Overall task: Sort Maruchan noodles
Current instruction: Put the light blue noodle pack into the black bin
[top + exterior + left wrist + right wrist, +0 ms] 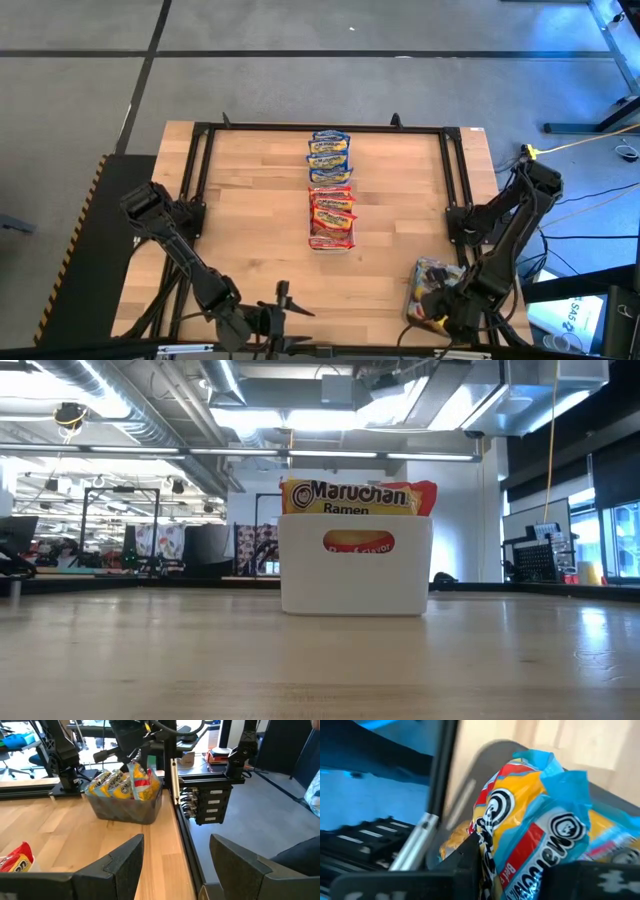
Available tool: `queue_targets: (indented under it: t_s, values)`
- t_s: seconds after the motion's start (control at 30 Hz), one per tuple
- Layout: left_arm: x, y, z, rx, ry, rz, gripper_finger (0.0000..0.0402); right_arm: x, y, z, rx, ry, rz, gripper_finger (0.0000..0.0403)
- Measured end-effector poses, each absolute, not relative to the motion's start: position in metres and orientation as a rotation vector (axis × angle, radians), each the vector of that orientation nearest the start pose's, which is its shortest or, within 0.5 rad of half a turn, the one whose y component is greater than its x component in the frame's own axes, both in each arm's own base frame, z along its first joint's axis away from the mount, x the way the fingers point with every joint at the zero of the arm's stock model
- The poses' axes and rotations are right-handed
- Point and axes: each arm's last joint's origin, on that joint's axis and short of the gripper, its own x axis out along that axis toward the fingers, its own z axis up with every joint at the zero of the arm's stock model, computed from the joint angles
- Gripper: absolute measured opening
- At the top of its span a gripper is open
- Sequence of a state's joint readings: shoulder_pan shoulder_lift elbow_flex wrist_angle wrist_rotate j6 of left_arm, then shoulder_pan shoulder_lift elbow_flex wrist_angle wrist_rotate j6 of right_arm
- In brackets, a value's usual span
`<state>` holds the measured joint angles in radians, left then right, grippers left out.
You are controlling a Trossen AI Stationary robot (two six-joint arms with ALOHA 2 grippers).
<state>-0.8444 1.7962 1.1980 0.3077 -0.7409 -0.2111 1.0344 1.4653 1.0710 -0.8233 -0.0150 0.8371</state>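
A white tray (pixel 331 243) at the table's middle holds Maruchan noodles standing in a row, blue-yellow packets (pixel 328 155) at the far end and red-orange packets (pixel 331 212) at the near end. A dark grey tray (pixel 131 812) at the near right corner holds more packets (pixel 111 785). My right gripper (pixel 520 865) hangs over this tray, shut on a blue-yellow packet (pixel 540 820). By the near edge, left of the middle, my left gripper (pixel 175 845) stands open and holds nothing. My right gripper pinches the blue-yellow packet between its two fingers (pixel 470 857), at the packet's upper edge (pixel 512 870). The fingers come from above, pointing steeply down. The packet stands upright below them (pixel 140 782), its lower part down among the other packets in the grey tray.
Black rails (pixel 200 180) run along the table's left, far and right sides. Bare wood lies between the white tray and the grey tray. A red-orange packet (pixel 15 862) shows well beyond my left gripper. Shelves and desks fill the room beyond the table.
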Motion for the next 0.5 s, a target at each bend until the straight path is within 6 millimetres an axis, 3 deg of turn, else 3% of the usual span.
queue_targets:
  t_s: [0.2,0.5]
  values:
    - [0.281,-0.287,0.247,-0.003,0.214,-0.083,0.0221,0.144,0.243,0.238,0.114,1.311,0.421,0.0078]
    - [0.281,-0.287,0.247,-0.003,0.214,-0.083,0.0221,0.152,0.26,0.215,0.121,1.367,0.459,0.0078]
